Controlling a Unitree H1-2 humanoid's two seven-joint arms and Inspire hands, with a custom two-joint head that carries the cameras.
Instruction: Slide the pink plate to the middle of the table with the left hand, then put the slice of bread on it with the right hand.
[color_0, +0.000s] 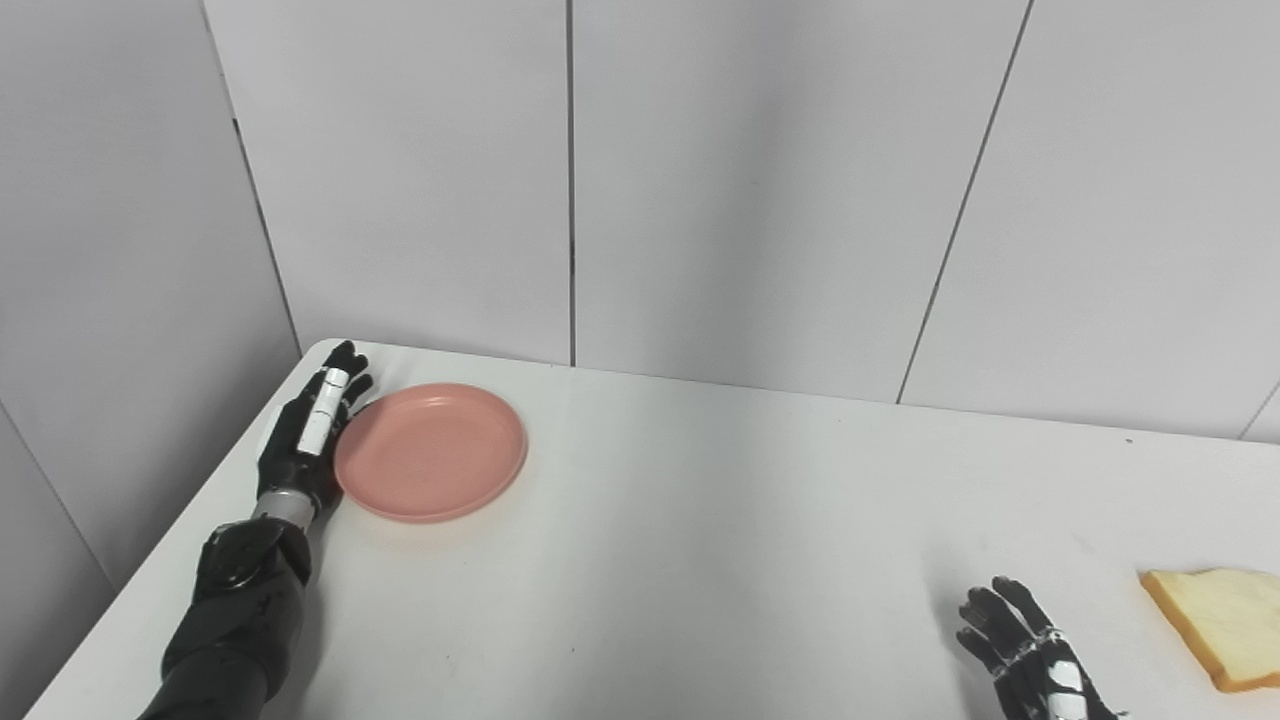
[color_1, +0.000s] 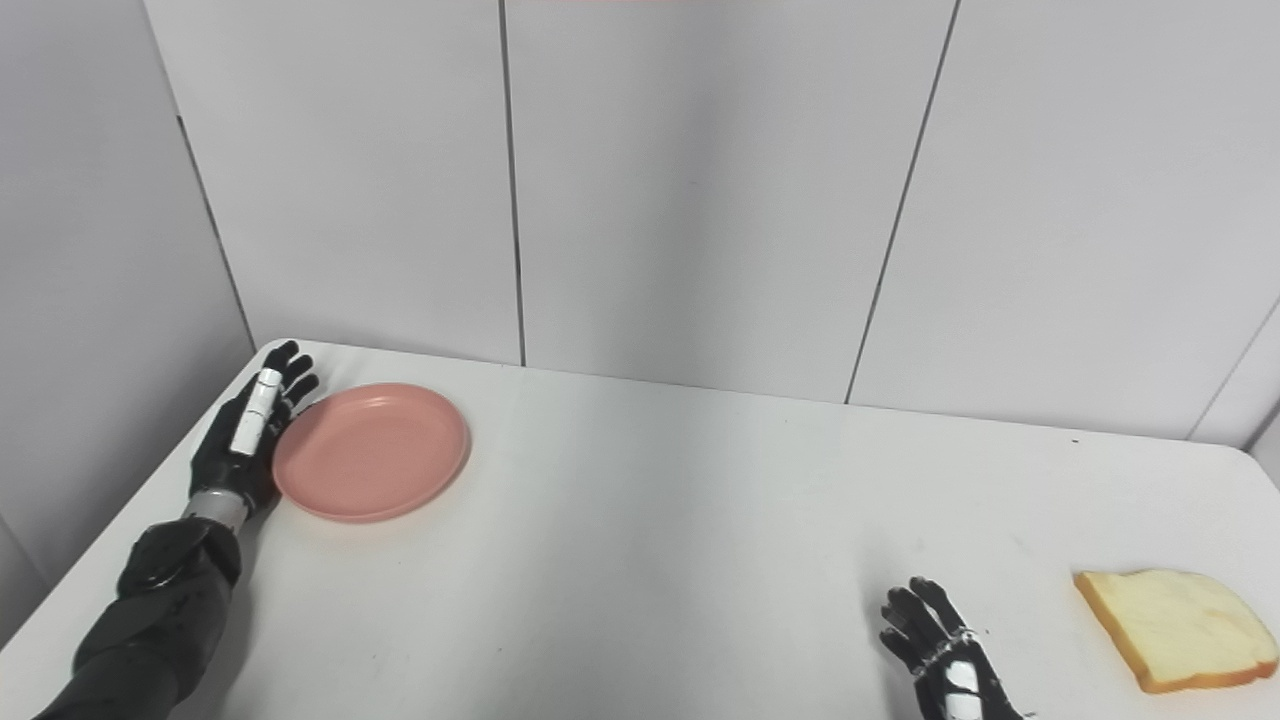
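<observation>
Judging from how things lie, the task is barely begun — neither of its two steps looks done. The pink plate sits near the far left corner of the worktop, well away from the middle, so the slide has yet to carry it anywhere that counts. The left hand lies flat against the plate's left rim, fingers stretched out and pointing toward the far edge, its inner side touching or just beside the rim; it grips nothing and reads as a flat pusher set to shove the plate toward the right. Whether there is real contact along the whole rim is hard to tell from either view.

The slice of bread rests flat near the front right corner of the worktop, well apart from the plate and untouched. The right hand waits near the front edge, just left of the bread, fingers spread and curled a little upward, holding nothing — only its upper part shows above the picture's bottom edge.

What is left, then, is nearly everything: pushing the plate to the centre, then lifting the bread and laying it on the plate.
</observation>
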